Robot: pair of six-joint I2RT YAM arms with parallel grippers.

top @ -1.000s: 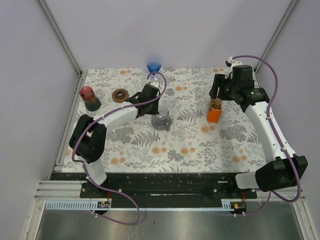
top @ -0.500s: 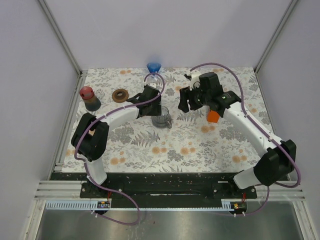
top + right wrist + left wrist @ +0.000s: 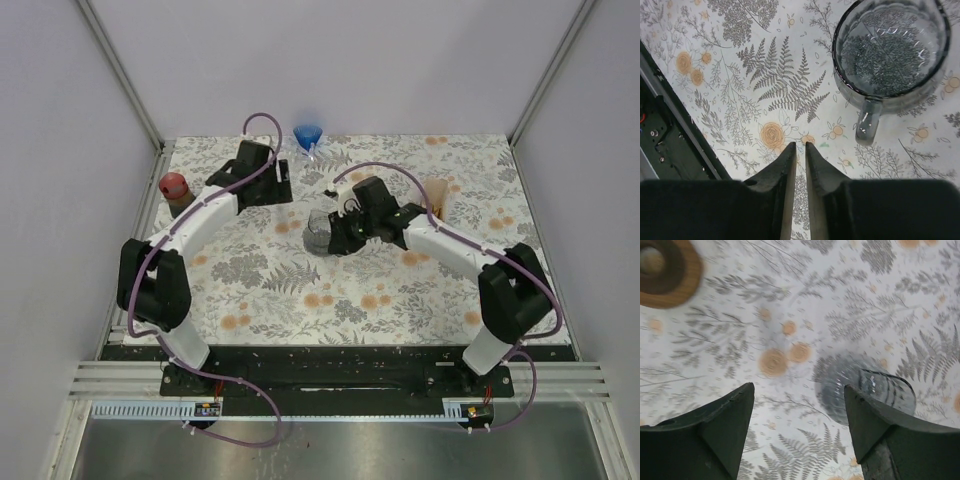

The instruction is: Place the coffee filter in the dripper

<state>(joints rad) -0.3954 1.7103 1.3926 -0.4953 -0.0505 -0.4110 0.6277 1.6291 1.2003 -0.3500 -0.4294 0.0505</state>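
Observation:
The dripper (image 3: 320, 236) is a clear ribbed glass cup with a handle, standing mid-table; the right wrist view shows its inside (image 3: 890, 47) bare. My right gripper (image 3: 338, 240) (image 3: 801, 144) hovers just to its right with the jaws almost together and nothing between them. A tan paper coffee filter (image 3: 437, 194) sticks up behind the right arm, apart from both grippers. My left gripper (image 3: 285, 185) (image 3: 799, 387) is open and empty at the back left. In the left wrist view a blurred ribbed glass (image 3: 867, 392) sits by its right finger.
A blue cone (image 3: 308, 133) stands at the back edge. A red-topped dark jar (image 3: 177, 192) is at the far left. A wooden ring (image 3: 667, 272) lies on the floral tablecloth ahead of the left fingers. Frame posts rise at the back corners.
The right arm swung left from the orange holder to the dripper, and its jaws closed. The left gripper opened and drew back from the dripper toward the back left.

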